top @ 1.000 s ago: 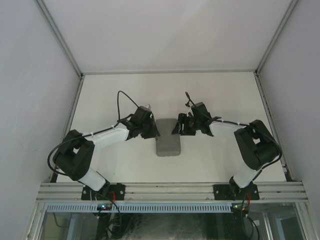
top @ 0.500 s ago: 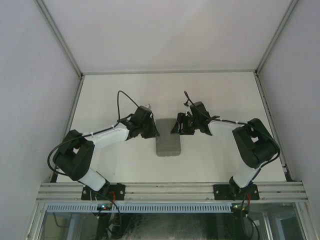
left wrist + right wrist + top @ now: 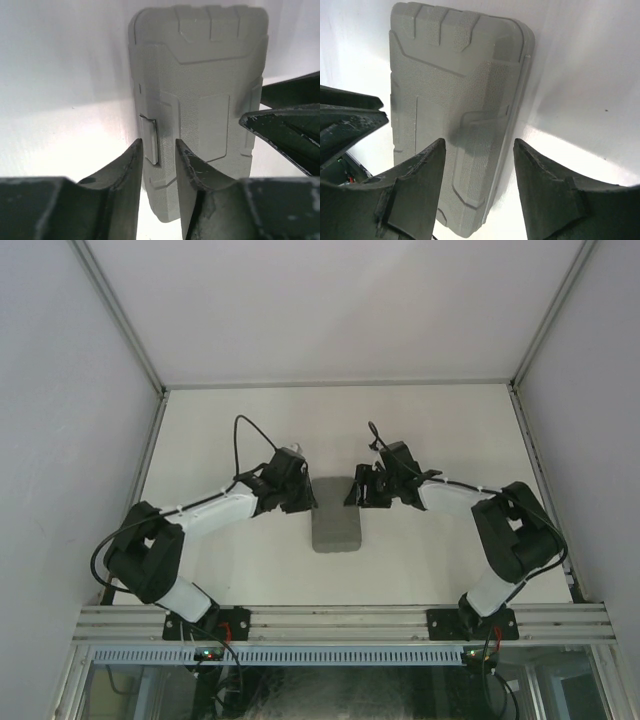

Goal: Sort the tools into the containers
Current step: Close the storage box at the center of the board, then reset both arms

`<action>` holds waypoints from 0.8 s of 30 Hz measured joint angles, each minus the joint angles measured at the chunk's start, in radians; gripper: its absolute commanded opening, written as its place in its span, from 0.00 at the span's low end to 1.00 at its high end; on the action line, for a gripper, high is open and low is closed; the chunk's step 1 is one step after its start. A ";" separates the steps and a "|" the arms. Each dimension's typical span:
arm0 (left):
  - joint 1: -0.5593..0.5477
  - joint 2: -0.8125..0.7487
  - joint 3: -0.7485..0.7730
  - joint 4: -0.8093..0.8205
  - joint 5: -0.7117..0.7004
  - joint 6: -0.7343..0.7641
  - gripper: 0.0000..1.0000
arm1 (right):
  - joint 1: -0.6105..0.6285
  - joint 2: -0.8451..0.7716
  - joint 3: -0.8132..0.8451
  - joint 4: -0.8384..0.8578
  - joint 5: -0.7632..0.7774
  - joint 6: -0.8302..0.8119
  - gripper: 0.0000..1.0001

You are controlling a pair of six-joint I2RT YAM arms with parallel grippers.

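Observation:
The only container I see is a grey plastic case [image 3: 336,520], lying closed on the white table between my two grippers. No tools are in view. My left gripper [image 3: 300,502] is at the case's left edge. In the left wrist view its fingertips [image 3: 159,145] stand a narrow gap apart around the small latch tab [image 3: 149,140], with case surface showing between tab and right finger. My right gripper [image 3: 358,495] is at the case's right edge. It is open wide [image 3: 479,142] and straddles the lid's rim [image 3: 512,125], holding nothing.
The white table [image 3: 450,420] is walled in by pale panels with metal rails at left, right and back. Each gripper's black fingers show in the other's wrist view, across the case [image 3: 285,125] [image 3: 350,115].
My left gripper has shifted slightly back along the case's left edge and its jaws have narrowed a little. The right gripper and the case have barely moved.

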 measured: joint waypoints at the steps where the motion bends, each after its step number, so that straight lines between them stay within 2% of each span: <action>1: 0.000 -0.006 0.011 -0.014 -0.013 0.010 0.45 | 0.000 -0.014 0.003 -0.020 0.010 -0.010 0.63; 4: 0.000 -0.036 0.045 -0.050 -0.061 0.037 0.55 | -0.002 -0.059 0.027 -0.063 0.034 -0.040 0.70; 9: 0.000 -0.116 0.093 -0.087 -0.133 0.093 0.68 | -0.001 -0.168 0.087 -0.099 0.070 -0.113 0.78; 12: 0.000 -0.178 0.110 -0.094 -0.165 0.144 0.75 | -0.002 -0.249 0.106 -0.113 0.099 -0.154 0.91; 15: 0.000 -0.253 0.117 -0.103 -0.208 0.194 0.81 | -0.001 -0.335 0.110 -0.130 0.142 -0.200 0.98; 20: 0.004 -0.387 0.130 -0.109 -0.293 0.281 0.98 | -0.002 -0.486 0.110 -0.170 0.242 -0.269 1.00; 24: 0.022 -0.484 0.152 -0.118 -0.354 0.330 1.00 | -0.003 -0.616 0.108 -0.181 0.331 -0.307 1.00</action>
